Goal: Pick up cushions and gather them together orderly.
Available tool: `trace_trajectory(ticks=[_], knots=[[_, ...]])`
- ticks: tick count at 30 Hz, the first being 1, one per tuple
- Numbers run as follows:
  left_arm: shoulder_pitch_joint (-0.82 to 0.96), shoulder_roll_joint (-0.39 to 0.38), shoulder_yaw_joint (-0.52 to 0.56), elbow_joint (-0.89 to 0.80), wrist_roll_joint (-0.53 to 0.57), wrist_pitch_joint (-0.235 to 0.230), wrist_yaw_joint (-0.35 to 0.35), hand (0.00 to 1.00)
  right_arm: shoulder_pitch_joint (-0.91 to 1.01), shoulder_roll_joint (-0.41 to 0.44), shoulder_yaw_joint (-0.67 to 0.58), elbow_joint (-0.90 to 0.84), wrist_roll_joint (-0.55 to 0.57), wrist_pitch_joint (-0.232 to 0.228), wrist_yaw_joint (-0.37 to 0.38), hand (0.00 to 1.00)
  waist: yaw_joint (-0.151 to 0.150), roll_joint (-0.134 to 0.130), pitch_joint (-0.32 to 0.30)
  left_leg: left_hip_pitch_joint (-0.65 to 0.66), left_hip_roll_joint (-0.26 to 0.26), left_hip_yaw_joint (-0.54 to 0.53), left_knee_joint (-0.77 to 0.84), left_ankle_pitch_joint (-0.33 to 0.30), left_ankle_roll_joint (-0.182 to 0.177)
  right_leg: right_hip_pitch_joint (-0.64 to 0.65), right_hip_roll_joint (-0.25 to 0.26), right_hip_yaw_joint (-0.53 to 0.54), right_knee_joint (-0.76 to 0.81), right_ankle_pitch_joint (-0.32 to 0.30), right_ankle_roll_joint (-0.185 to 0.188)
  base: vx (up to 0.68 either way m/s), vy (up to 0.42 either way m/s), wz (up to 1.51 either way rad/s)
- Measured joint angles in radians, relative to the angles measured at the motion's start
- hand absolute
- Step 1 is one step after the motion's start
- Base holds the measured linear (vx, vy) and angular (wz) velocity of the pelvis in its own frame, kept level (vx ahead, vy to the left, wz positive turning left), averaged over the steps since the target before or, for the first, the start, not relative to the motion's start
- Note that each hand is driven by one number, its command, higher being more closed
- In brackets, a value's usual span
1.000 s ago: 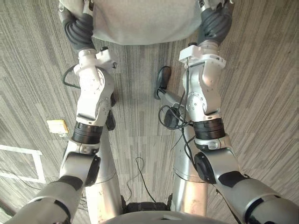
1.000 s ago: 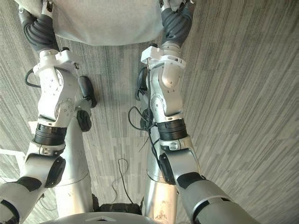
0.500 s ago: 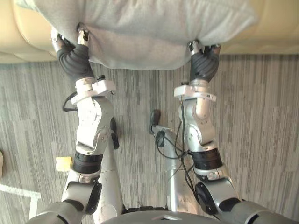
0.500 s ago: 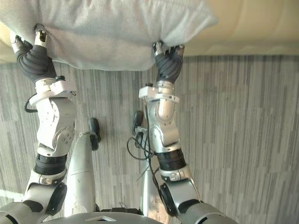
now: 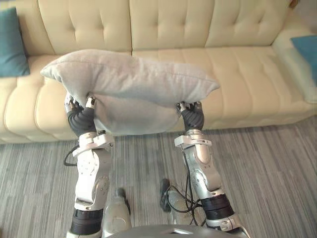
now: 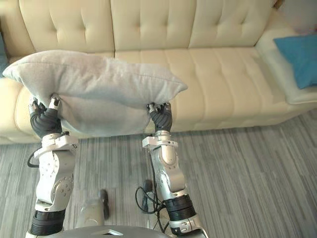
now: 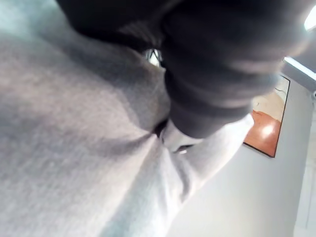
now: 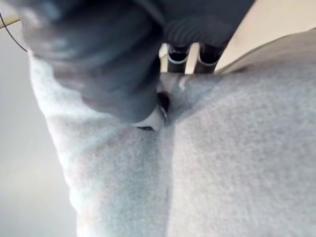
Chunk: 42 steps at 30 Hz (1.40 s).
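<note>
- While two grips share its weight, the grey cushion [image 5: 129, 84] hangs level at 11 o'clock, clear of the floor [image 5: 267, 168] and in front of the sofa [image 5: 237, 64].
- Left hand [image 5: 79, 121] at its 8 o'clock and right hand [image 5: 192, 119] at its 4 o'clock each pinch the lower edge with curled fingers. They are set wide apart, probably to stop it sagging.
- Teal cushion [image 5: 11, 42] at 10 o'clock and blue cushion [image 5: 306, 47] at 2 o'clock look like the places to gather them.

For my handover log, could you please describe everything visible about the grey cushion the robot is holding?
The large light grey fabric cushion is soft, plump and rectangular with pointed corners. It is held lifted, roughly level, in front of the cream tufted sofa. The left hand and right hand grip its sagging lower edge from beneath, pressing dimples into the cloth.
</note>
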Motion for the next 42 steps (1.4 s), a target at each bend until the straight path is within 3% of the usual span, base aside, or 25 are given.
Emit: trace_trajectory(ticks=[7, 18, 28, 31, 33, 36, 38, 39, 42], knots=[[0.094, -0.013, 0.003, 0.032, 0.0, 0.014, -0.067, 1.0, 0.019, -0.009, -0.033, 0.04, -0.036, 0.023, 0.038, 1.0, -0.01, 0.001, -0.039, 0.164, -0.028, 0.006, -0.122, 0.029, 0.008, 0.21, 0.011, 0.005, -0.222, 0.088, 0.013, 0.06, 0.044, 0.01], [0.15, -0.01, -0.013, 0.066, 0.0, 0.032, -0.089, 1.0, 0.037, -0.014, -0.05, 0.042, -0.035, 0.027, 0.043, 1.0, -0.012, 0.004, -0.056, 0.183, -0.049, 0.01, -0.119, 0.029, 0.015, 0.258, 0.0, 0.027, -0.301, 0.128, 0.008, -0.05, 0.039, -0.04], [0.165, -0.007, -0.047, 0.12, -0.001, 0.036, -0.102, 1.0, 0.079, -0.031, -0.07, 0.042, -0.034, 0.027, 0.043, 1.0, -0.025, 0.055, -0.079, 0.158, -0.018, 0.004, -0.031, -0.019, 0.006, 0.276, 0.018, 0.024, -0.3, 0.124, 0.004, -0.01, 0.004, -0.01], [0.165, -0.001, -0.047, 0.158, -0.002, 0.036, -0.105, 1.0, 0.081, -0.037, -0.07, 0.042, -0.033, 0.027, 0.042, 1.0, -0.026, 0.092, -0.063, 0.121, 0.027, -0.004, 0.094, -0.062, -0.018, 0.273, 0.044, 0.032, -0.255, 0.09, -0.001, -0.06, 0.026, -0.06], [0.165, 0.002, -0.049, 0.175, -0.002, 0.036, -0.107, 1.0, 0.081, -0.045, -0.071, 0.042, -0.03, 0.025, 0.042, 1.0, -0.027, 0.099, -0.059, 0.075, 0.028, -0.03, 0.185, -0.047, -0.033, 0.266, 0.041, 0.033, -0.239, 0.076, -0.007, -0.06, 0.019, 0.04], [0.163, 0.002, -0.058, 0.182, -0.003, 0.042, -0.126, 1.0, 0.08, -0.054, -0.097, 0.042, -0.025, 0.025, 0.043, 1.0, -0.031, 0.09, -0.053, -0.028, -0.014, -0.051, 0.293, 0.076, -0.029, 0.27, -0.004, 0.053, -0.283, 0.061, -0.028, -0.03, 0.041, 0.2], [0.162, 0.002, -0.068, 0.182, -0.003, 0.042, -0.139, 1.0, 0.079, -0.057, -0.113, 0.041, -0.025, 0.022, 0.04, 1.0, -0.026, 0.08, -0.035, -0.055, -0.046, -0.051, 0.258, 0.032, -0.025, 0.27, -0.036, 0.062, -0.289, 0.061, -0.029, -0.01, 0.059, 0.19], [0.162, 0.002, -0.071, 0.182, -0.002, 0.044, -0.142, 1.0, 0.079, -0.057, -0.119, 0.041, -0.025, 0.022, 0.038, 1.0, -0.028, 0.089, -0.029, -0.057, -0.053, -0.072, 0.185, 0.019, -0.032, 0.27, -0.041, 0.06, -0.282, 0.061, -0.029, -0.04, 0.128, 0.26], [0.164, 0.0, -0.06, 0.18, -0.001, 0.044, -0.143, 1.0, 0.066, -0.056, -0.117, 0.042, -0.025, 0.022, 0.038, 1.0, -0.009, 0.098, -0.026, -0.058, -0.056, -0.158, -0.07, 0.031, -0.048, 0.242, -0.044, 0.073, -0.292, 0.052, -0.027, -0.03, 0.162, -0.13]])
